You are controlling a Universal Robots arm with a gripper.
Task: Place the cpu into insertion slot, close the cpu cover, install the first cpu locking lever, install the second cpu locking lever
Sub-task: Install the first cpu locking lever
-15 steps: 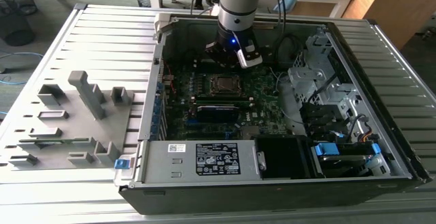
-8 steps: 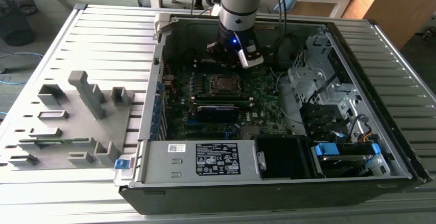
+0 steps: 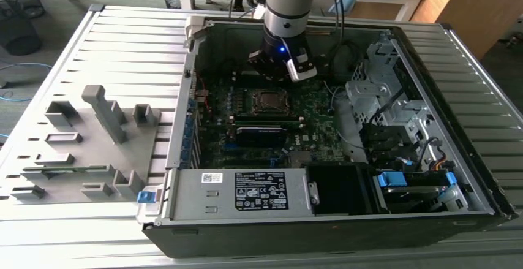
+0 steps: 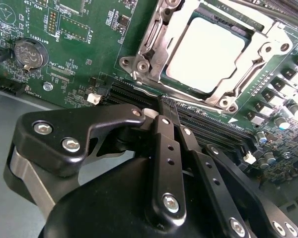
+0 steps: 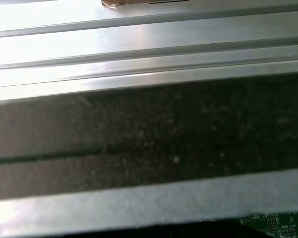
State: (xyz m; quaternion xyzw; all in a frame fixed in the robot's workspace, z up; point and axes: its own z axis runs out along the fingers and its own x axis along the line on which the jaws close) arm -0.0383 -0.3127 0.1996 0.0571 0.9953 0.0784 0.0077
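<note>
Gripper (image 4: 162, 105) jaws look together and empty, tips just beside the cover (image 4: 156, 47). Cpu (image 4: 208, 52) sits under it, cover down. Likely latching stage: keep your push slow, clear of the cpu.

- Power supply (image 3: 192, 201), at six o'clock in the computer case (image 3: 327, 232) in the exterior view: a black label (image 3: 261, 190) of white print, with a white barcode sticker (image 3: 212, 178) at its nine o'clock; neither is legible.
- Circuit board (image 4: 74, 84) in the second wrist view: white lettering around the coin battery (image 4: 29, 53), and a white triangle mark (image 4: 232, 120) just beside a corner of the cpu cover (image 4: 159, 42).
</note>
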